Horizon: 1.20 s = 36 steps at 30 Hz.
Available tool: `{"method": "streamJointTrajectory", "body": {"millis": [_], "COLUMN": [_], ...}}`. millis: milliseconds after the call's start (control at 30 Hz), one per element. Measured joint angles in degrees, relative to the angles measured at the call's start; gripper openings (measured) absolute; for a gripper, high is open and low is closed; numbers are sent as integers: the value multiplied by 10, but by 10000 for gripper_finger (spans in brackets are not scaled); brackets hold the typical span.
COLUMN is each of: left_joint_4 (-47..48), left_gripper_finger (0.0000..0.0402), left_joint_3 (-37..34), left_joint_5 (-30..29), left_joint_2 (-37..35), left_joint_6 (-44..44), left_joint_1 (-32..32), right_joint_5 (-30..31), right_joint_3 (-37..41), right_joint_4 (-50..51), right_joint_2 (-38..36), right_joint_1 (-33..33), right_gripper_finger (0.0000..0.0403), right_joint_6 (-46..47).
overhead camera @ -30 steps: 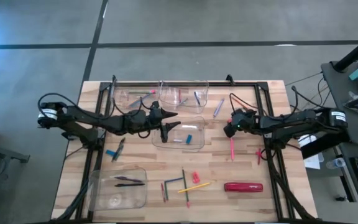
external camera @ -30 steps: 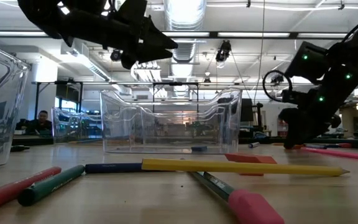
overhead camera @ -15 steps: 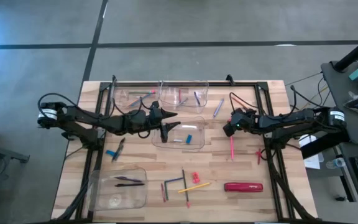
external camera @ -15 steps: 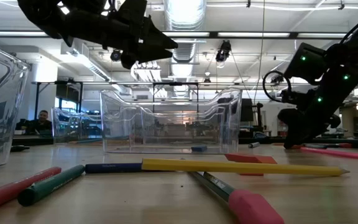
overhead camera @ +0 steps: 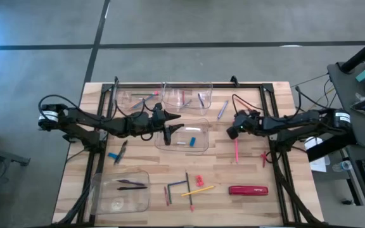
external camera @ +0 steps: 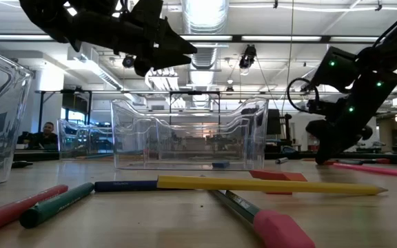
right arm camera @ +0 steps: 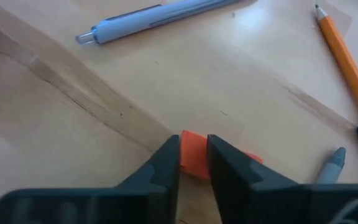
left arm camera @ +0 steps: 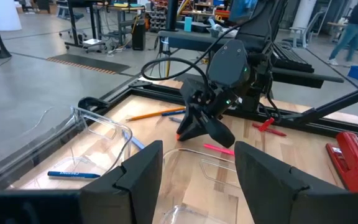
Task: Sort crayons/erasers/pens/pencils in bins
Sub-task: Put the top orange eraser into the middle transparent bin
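Right wrist view shows the right hand (right arm camera: 193,163) with its fingers now drawn in on an orange eraser (right arm camera: 194,154), which sits pinched between the tips, low on the worktop (right arm camera: 185,81); a second ago those fingers stood wider apart. That suggests the grasp is just made and the lift comes next. Beyond the fingertips lie a blue pen (right arm camera: 160,17) and an orange pencil (right arm camera: 348,65), both apart from the hand. From above, the right hand (overhead camera: 232,130) sits just beside the middle bin (overhead camera: 203,147), a likely drop place. The left hand (overhead camera: 170,125) hovers over that bin, fingers spread and empty, unchanged.
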State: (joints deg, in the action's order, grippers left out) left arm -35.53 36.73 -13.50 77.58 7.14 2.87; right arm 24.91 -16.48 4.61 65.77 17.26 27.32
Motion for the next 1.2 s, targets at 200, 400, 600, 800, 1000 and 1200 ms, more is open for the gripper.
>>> {"method": "streamJointTrajectory", "body": {"millis": [200, 400, 600, 800, 1000, 1200], "left_joint_4": [0, 0, 0, 1, 1, 0], "left_gripper_finger": [185, 185, 185, 185, 185, 185], "left_joint_3": [0, 0, 0, -1, -3, -3], "left_joint_5": [0, 0, 0, 0, 0, 0], "left_joint_2": [0, 0, 0, 0, 0, 0], "left_joint_6": [0, 0, 0, 0, 0, 0], "left_joint_1": [0, 0, 0, 0, 0, 0], "right_joint_5": [11, 9, 6, 7, 7, 7], "right_joint_3": [-33, -63, -84, -105, -117, -121], "right_joint_4": [29, 42, 43, 60, 58, -3], "right_joint_2": [1, 0, -13, -55, -116, -159], "right_joint_1": [-1, -10, -40, -81, -130, -198], "right_gripper_finger": [14, 9, 9, 9, 9, 9], "right_joint_6": [-17, -29, -34, -35, -34, -51]}}
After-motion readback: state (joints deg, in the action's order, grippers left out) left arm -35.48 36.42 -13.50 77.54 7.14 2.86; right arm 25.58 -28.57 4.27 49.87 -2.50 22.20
